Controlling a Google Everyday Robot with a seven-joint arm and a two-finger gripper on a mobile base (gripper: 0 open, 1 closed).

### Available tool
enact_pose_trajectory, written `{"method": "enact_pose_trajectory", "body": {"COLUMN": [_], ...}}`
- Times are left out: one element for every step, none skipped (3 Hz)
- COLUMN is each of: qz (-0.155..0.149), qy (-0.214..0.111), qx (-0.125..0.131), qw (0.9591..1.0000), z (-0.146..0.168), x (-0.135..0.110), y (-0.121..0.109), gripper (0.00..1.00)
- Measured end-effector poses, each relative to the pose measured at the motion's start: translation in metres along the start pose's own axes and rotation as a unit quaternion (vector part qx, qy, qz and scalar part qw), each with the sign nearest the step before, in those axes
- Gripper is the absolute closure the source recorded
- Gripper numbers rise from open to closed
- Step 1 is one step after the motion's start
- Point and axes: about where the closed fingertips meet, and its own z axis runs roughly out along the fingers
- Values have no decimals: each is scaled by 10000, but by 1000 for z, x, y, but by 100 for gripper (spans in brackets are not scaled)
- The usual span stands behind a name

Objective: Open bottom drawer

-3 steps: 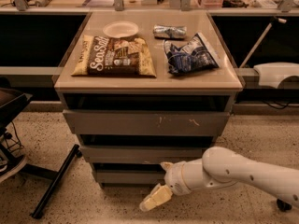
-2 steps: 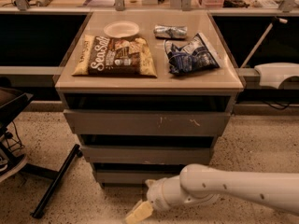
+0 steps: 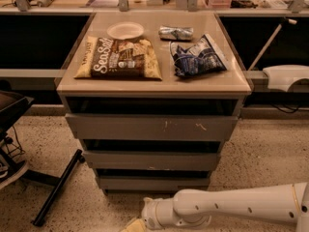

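Right at the bottom edge: the gripper [image 3: 134, 225], yellowish, mostly cut off by the frame, down low over the speckled floor at the end of a white arm [image 3: 231, 207] reaching in from the right. Can't tell if open or closed, and can't see anything held. Just beyond and above, the bottom drawer [image 3: 153, 183], narrowest of three grey fronts, plain face, at the foot of the cabinet and apart from the gripper. Looks pushed in, though hard to be sure from this angle. Dark gap above it, nothing readable inside. Then the middle front [image 3: 153, 160], a bit wider, same dark slot on top. Then the top front [image 3: 152, 128], widest, with pale scratch marks right of centre. Off to the left on the floor, a black chair leg [image 3: 55, 190]. Up on the beige top [image 3: 159, 84]: a brown Sea Salt chip bag [image 3: 119, 58] lying flat on the left, a crumpled blue bag [image 3: 197, 56] to its right, and behind those a small pale plate [image 3: 125, 30] and a silvery packet [image 3: 175, 32]. Furthest back, a cluttered counter [image 3: 63, 4].
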Motion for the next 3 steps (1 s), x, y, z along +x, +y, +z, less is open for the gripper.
{"method": "enact_pose_trajectory", "body": {"qz": [-8, 12, 59], "qy": [0, -41, 315], "qx": [4, 453, 1331], "qw": [10000, 9990, 9906], "z": [0, -9, -41], "x": [-1, 4, 34], "y": [0, -19, -41], "gripper": [0, 0, 0]}}
